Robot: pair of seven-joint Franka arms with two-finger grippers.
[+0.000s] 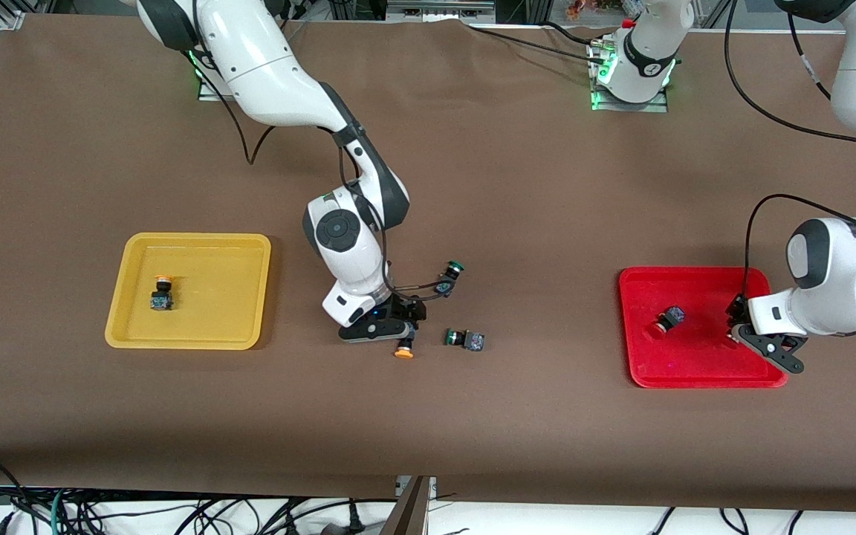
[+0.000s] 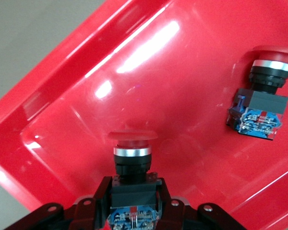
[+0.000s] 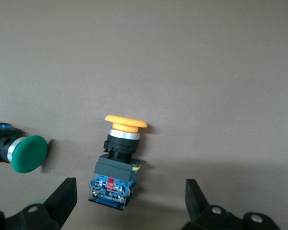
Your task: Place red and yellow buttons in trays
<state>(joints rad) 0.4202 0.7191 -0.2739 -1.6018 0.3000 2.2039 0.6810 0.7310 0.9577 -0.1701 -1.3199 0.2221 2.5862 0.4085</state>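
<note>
— Two trays on the table: the yellow tray [image 1: 189, 290] toward the right arm's end, the red tray [image 1: 699, 327] toward the left arm's end. One orange-capped button [image 1: 162, 292] sits in the yellow one, and one red-capped button [image 1: 669, 320] lies on its side in the red one.

— And the arms?

— The right gripper [image 1: 398, 334] is low over the bare table near the middle, fingers [image 3: 62, 201] spread wide. A second orange-capped button [image 3: 117, 160] lies between them, touching neither finger as far as I can see. Its cap [image 1: 403, 352] points toward the front camera.

— The left one?

— The left gripper [image 1: 744, 327] is over the red tray, clamped on the dark body of another red-capped button [image 2: 132, 165].

— Anything else lying about?

— Two green-capped switches on the table beside the right gripper: one [image 1: 464, 339] just next to the orange cap, the other [image 1: 449, 276] farther from the front camera.
</note>
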